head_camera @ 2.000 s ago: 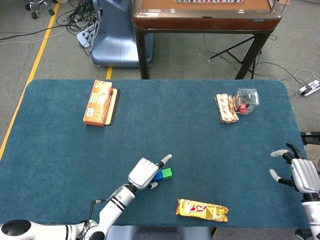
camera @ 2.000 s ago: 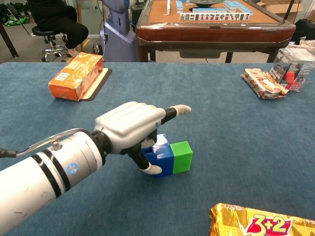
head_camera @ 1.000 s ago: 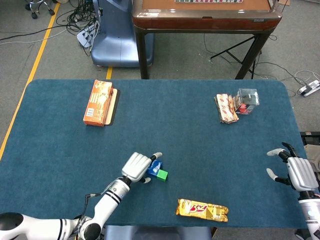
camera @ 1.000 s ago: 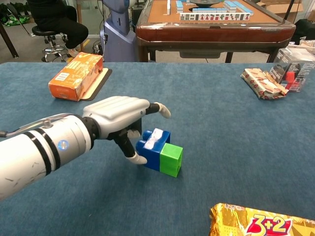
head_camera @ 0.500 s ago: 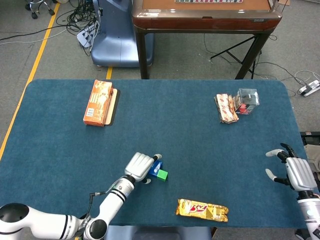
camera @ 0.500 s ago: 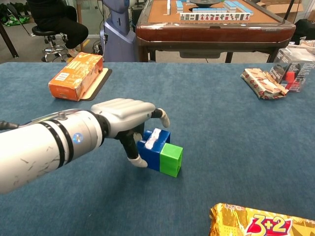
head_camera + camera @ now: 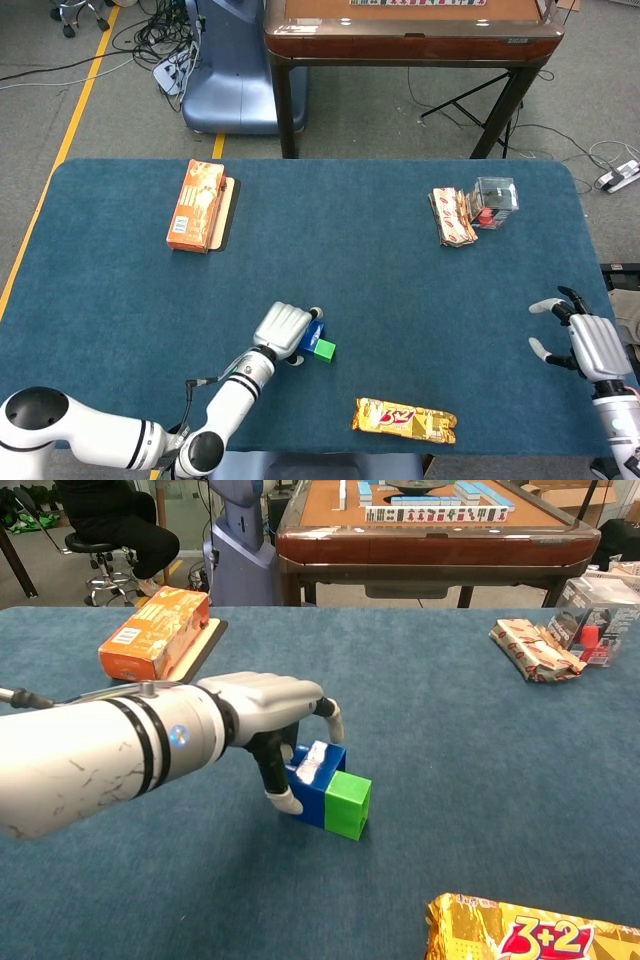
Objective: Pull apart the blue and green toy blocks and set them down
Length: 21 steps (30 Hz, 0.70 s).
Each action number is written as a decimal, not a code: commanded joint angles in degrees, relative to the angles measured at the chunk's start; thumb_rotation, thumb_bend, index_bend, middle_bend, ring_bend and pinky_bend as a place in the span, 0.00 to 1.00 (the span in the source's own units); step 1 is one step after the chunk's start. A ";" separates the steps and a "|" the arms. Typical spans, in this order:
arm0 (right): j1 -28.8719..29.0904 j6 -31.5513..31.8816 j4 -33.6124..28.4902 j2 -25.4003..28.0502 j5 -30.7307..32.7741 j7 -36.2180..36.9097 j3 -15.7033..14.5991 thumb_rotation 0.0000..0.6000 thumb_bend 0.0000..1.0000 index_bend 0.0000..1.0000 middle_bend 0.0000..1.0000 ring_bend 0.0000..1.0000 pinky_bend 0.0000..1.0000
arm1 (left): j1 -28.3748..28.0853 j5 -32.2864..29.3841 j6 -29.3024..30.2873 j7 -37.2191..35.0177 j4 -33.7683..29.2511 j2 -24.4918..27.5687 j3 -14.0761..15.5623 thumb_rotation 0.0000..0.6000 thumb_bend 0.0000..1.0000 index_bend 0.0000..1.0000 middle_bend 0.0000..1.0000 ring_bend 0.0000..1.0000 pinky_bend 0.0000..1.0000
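Blue block [image 7: 312,780] and green block [image 7: 348,804] joined, resting on the table [image 7: 480,740] near its front edge. Left hand [image 7: 268,716] over the blue block, thumb and a finger around it, gripping. Right hand [image 7: 590,344] well apart at the table's right edge, fingers spread, holding nothing. Yellow snack pack [image 7: 404,420] just beside the blocks.

Blue block [image 7: 312,778] joined to green block [image 7: 348,804]; on table.
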 commanded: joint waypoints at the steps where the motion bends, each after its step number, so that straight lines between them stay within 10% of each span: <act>1: -0.04 -0.01 0.01 0.04 0.08 0.05 -0.02 1.00 0.27 0.39 0.36 0.37 0.44 | -1.09 -1.40 0.25 -0.22 0.74 -0.37 -0.11 1.00 0.15 0.31 1.00 0.82 0.97; 21: 0.37 -0.87 0.85 -0.77 0.09 0.57 -0.27 1.00 0.27 0.39 0.36 0.37 0.44 | -4.73 -6.40 -0.73 -4.72 3.07 0.21 0.13 1.00 0.16 0.44 1.00 0.82 0.97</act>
